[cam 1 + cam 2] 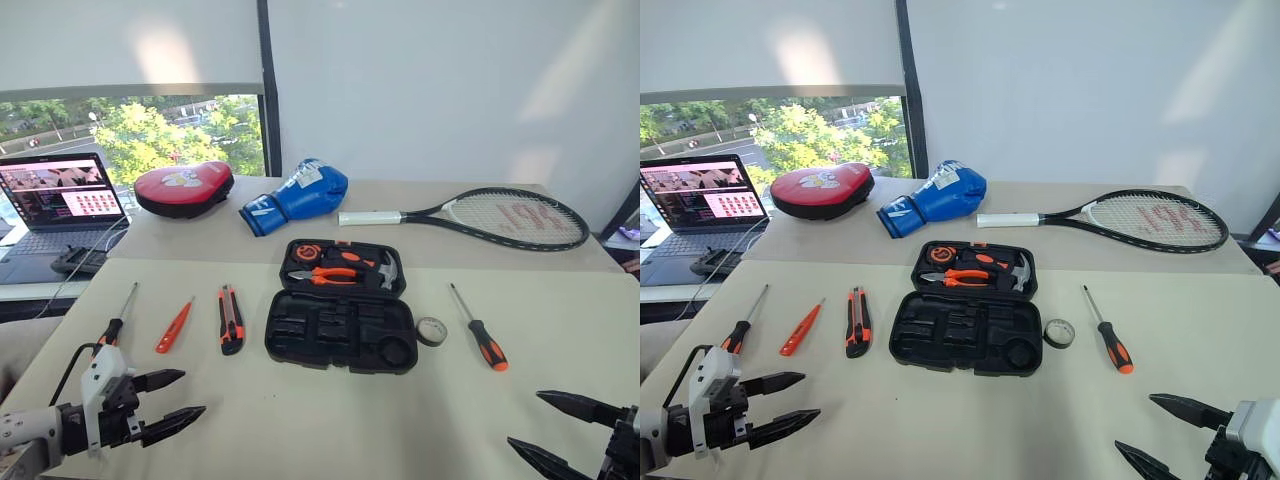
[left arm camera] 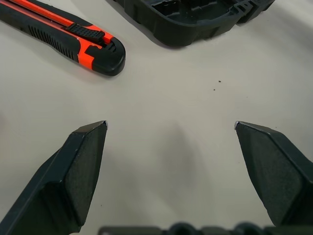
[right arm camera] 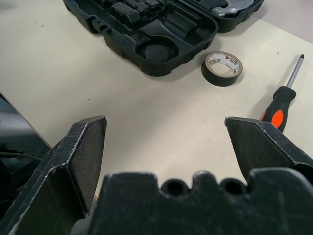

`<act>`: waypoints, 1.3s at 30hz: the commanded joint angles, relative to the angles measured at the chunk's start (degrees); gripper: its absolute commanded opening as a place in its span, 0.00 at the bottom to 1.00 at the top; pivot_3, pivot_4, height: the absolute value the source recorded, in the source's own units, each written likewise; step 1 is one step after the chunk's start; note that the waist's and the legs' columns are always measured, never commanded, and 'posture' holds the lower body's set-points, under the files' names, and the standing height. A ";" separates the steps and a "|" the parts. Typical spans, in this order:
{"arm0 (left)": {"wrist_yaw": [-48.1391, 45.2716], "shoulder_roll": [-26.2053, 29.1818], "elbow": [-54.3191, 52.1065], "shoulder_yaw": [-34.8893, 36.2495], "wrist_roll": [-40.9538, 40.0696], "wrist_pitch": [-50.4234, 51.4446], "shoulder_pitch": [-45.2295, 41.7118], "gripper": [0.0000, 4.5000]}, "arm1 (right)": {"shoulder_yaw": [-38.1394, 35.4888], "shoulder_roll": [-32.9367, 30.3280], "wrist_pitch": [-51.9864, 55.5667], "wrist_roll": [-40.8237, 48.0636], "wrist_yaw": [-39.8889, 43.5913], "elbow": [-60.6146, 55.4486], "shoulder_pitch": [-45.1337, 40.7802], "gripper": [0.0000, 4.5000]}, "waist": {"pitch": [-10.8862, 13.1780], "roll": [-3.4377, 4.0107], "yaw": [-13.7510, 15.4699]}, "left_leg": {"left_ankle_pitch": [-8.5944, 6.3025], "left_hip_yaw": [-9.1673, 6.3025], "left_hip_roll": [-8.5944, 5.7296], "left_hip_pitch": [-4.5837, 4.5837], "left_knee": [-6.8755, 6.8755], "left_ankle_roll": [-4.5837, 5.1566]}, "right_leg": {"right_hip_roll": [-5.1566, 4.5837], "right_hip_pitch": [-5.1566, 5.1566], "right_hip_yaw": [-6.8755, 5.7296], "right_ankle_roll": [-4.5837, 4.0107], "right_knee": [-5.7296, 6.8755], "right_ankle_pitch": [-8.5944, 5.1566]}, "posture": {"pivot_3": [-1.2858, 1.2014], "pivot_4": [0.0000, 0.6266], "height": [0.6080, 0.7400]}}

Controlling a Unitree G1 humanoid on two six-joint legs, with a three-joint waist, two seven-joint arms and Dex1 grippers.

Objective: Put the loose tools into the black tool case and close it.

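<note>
Bare tabletop between open tool case, spread left gripper, right gripper

1. We see a black tool case lying open, with orange-handled pliers in its far half.
2. We see an orange-and-black utility knife and a slim orange screwdriver.
3. We see two screwdrivers with black-and-orange handles.
4. We see a black tape roll with a pale inner ring.
5. We see a pale beige counter.
6. We see a blue boxing glove, a red pad and a black racket with red lettering on white strings.
</note>
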 commanded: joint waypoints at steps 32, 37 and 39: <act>28.56 7.11 24.02 5.36 -3.41 29.75 -37.12 0.19 | 18.96 -13.84 3.91 17.82 -7.93 -8.91 -27.56 1.00 | 0.13 -0.50 0.09 | 0.00 -0.12 -0.04 -0.16 -0.02 -0.62 | -0.08 -0.05 -0.43 -0.11 0.06 0.43 | 0.52 0.24 1.00; 15.42 9.07 9.21 -5.78 -11.32 31.83 -44.18 0.19 | 16.82 -10.31 2.54 14.07 -10.63 -10.19 -22.65 1.00 | 0.17 -1.08 0.94 | 0.12 -0.41 -0.04 -0.43 0.19 -0.85 | -0.11 -0.05 -0.53 -0.17 0.08 0.47 | 0.52 0.24 1.00; 9.79 10.05 6.96 -15.49 -6.92 26.80 -47.82 0.19 | 15.76 -8.85 2.37 12.91 -12.64 -11.20 -20.65 1.00 | 0.13 -0.89 0.73 | 0.10 -0.35 -0.21 -0.33 0.16 -0.82 | -0.07 0.06 -0.50 -0.16 0.06 0.47 | 0.52 0.24 1.00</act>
